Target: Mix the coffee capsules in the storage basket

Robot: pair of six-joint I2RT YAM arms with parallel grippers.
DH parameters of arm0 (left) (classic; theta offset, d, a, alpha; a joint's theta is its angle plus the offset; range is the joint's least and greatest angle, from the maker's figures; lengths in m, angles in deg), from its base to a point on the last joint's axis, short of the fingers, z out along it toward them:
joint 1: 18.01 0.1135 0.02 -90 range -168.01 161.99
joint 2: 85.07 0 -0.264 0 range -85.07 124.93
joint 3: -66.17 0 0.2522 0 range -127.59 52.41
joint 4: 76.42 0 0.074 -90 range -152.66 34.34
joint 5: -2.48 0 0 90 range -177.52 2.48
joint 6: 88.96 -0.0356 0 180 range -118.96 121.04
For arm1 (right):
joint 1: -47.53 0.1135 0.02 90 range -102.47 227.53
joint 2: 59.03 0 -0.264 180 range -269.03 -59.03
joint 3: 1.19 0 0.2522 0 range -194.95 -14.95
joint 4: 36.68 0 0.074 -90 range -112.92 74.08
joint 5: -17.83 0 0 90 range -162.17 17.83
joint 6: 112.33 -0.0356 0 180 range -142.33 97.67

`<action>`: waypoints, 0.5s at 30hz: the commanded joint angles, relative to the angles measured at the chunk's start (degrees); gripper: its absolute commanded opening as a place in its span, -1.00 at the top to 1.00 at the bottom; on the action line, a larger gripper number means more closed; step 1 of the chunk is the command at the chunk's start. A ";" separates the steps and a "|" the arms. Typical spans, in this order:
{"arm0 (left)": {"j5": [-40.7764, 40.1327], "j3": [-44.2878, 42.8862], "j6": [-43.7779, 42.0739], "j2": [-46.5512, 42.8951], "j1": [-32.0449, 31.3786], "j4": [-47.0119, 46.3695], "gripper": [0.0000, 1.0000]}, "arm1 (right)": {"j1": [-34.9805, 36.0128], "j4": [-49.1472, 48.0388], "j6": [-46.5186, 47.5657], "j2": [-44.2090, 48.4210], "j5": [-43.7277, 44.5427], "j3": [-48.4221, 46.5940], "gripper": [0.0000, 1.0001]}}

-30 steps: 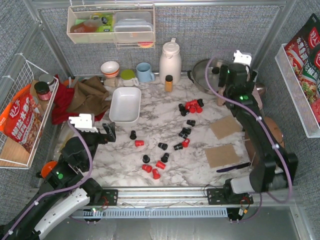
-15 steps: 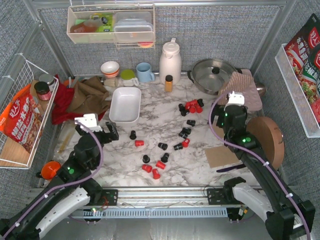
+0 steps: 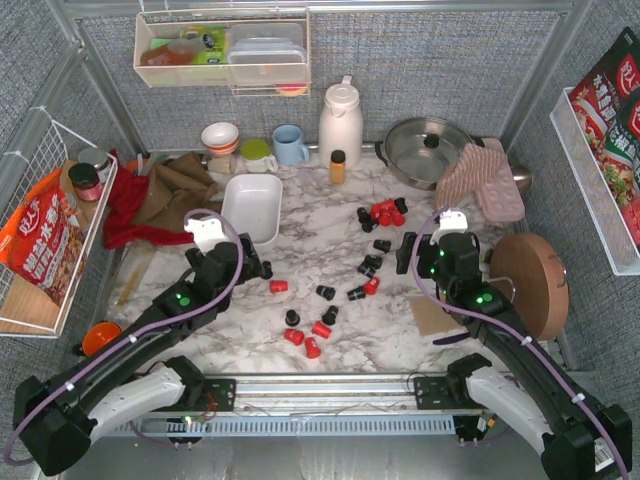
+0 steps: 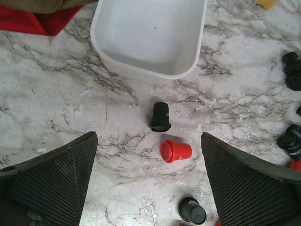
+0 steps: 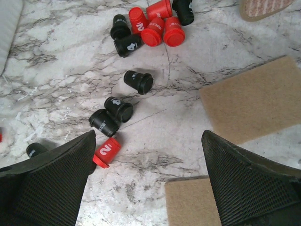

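Coffee capsules [image 3: 321,329] lie outside storage basket [image 3: 250,209]

The storage basket [image 4: 141,70] sits on the surface [image 4: 56,108] straight ahead of the left claw [image 4: 148,137]. Between basket and claw lie two coffee capsules [image 4: 160,117], one behind the other, the nearer capsule [image 4: 175,150] just ahead of the fingertips. A third capsule [image 4: 192,210] lies between the fingers, and more lie off to that claw's right.

Ahead of the right claw [image 5: 149,134] and slightly left, a cluster of capsules [image 5: 157,23] lies touching. Three more capsules [image 5: 118,108] lie in a line running back towards its left finger, with another capsule [image 5: 107,151] just beside that finger. One flat mat [image 5: 254,99] lies ahead and right of this claw, and a second mat [image 5: 188,202] lies between its fingers, nearer the right one.
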 commanded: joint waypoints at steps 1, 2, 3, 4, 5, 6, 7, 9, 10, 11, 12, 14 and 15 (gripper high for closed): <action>0.36 0.71 5.06 2.04 -0.04 0.31 -0.98 | 0.18 -2.33 -1.99 -0.36 -2.73 -0.85 -0.98; 0.80 1.31 5.10 2.62 -0.02 -0.64 -0.98 | 0.22 -2.33 -2.07 -0.30 -2.89 -0.77 -0.98; 1.30 1.72 5.10 3.30 -0.08 -1.49 -0.98 | 0.27 -2.40 -2.15 -0.26 -2.91 -0.73 -0.98; 1.84 2.07 5.10 4.16 -0.05 -2.17 -0.98 | 0.23 -2.41 -2.20 -0.12 -2.92 -0.65 -0.98; 2.49 2.33 5.06 5.18 -0.04 -2.64 -0.98 | 0.22 -2.53 -2.20 -0.04 -2.92 -0.56 -0.98; 3.09 2.36 4.88 6.28 0.01 -3.02 -0.98 | 0.22 -2.63 -2.12 -0.02 -2.96 -0.52 -0.98; 3.49 2.32 4.66 7.68 0.00 -3.23 -0.98 | 0.22 -2.67 -2.11 -0.09 -2.92 -0.38 -0.98; 4.08 1.96 4.22 10.29 -0.01 -3.57 -0.99 | 0.23 -2.59 -2.07 -0.50 -2.96 -0.51 -0.98; 4.57 1.67 3.72 11.62 -0.08 -3.80 -0.99 | 0.23 -2.66 -2.11 -0.68 -3.12 -0.51 -0.98; 5.02 1.27 3.44 12.77 0.03 -3.82 -0.99 | 0.24 -2.67 -2.11 -0.83 -3.36 -0.59 -0.98; 5.28 0.72 3.53 13.95 -0.02 -3.59 -0.99 | 0.22 -2.60 -2.11 -0.95 -3.55 -0.56 -0.98; 5.49 -0.45 3.70 16.05 0.01 -2.99 -0.99 | 0.22 -2.67 -2.28 -1.11 -3.70 -0.44 -0.98; 5.64 -0.89 3.63 17.05 -0.02 -2.87 -0.99 | 0.23 -2.74 -2.28 -1.22 -3.78 -0.32 -0.98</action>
